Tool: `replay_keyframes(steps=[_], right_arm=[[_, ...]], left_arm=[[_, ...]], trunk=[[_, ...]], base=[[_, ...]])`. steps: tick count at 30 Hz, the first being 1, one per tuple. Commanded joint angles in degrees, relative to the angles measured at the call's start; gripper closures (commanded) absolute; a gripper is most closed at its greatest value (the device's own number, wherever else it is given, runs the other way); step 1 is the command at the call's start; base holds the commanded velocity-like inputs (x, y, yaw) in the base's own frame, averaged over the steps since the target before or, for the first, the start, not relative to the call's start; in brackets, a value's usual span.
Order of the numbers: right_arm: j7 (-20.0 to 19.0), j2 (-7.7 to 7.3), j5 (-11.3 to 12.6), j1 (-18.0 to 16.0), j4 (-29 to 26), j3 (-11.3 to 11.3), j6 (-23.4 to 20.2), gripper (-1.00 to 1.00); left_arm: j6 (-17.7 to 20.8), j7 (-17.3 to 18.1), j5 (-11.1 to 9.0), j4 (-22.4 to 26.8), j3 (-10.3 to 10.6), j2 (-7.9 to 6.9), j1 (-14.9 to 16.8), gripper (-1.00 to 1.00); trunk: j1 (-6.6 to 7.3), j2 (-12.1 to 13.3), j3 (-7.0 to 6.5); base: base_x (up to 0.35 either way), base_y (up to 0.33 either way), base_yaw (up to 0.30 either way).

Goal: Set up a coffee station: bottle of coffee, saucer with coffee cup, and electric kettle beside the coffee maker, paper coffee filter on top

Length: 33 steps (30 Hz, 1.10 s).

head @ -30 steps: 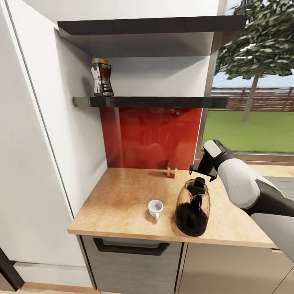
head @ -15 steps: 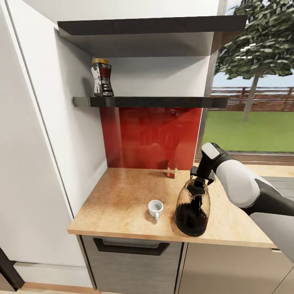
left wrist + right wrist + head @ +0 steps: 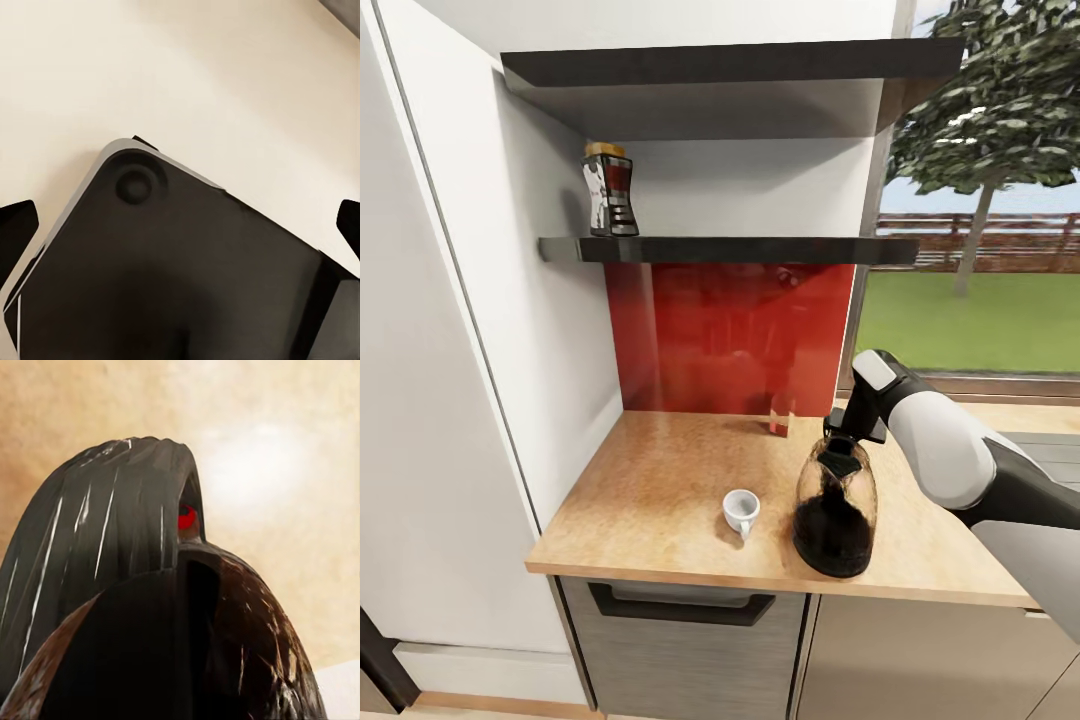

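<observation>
Head view | electric kettle (image 3: 835, 510) upright on the kitchen countertop (image 3: 660, 500) (handle visible) | right gripper (image 3: 852, 432) at its handle, grip unclear

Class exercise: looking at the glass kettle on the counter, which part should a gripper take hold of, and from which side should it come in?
Probably the black loop handle at the top of the kettle, approached from above. The kettle stands upright, its rounded glass body looks too wide and smooth to pinch, and the right gripper already sits at the handle.

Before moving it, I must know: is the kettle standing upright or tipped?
Upright: the kettle stands on its base on the countertop, lid at the top.
</observation>
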State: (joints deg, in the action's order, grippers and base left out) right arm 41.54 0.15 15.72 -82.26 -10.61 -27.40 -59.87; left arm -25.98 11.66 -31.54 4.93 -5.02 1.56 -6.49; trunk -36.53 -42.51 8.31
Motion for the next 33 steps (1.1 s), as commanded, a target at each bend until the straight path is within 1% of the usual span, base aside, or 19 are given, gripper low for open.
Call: replay_keyframes(steps=[1,20,25,33], right_arm=[[0.56,0.03,1.33,-0.01,-0.05,-0.37,-0.13,1.0],[0.56,-0.01,1.33,-0.01,0.06,-0.32,-0.13,1.0],[0.56,-0.06,1.07,-0.01,0.06,0.26,-0.13,1.0],[0.57,0.02,1.03,-0.01,0.06,0.46,-0.13,1.0]], left_arm=[[0.06,0.55,-0.27,0.07,-0.48,0.02,-0.01,-1.0],[0.06,0.55,-0.26,0.0,-0.49,0.02,-0.01,-1.0],[0.06,0.55,-0.2,-0.01,-0.36,0.02,-0.01,-1.0],[0.09,0.55,-0.11,-0.01,-0.27,0.02,-0.01,-1.0]], trunk=[[-0.02,-0.06,0.09],[-0.02,-0.06,0.09],[-0.02,-0.06,0.09],[1.74,3.15,-1.35]], base=[[0.0,0.0,0.0],[0.0,0.0,0.0],[0.0,0.0,0.0],[0.0,0.0,0.0]])
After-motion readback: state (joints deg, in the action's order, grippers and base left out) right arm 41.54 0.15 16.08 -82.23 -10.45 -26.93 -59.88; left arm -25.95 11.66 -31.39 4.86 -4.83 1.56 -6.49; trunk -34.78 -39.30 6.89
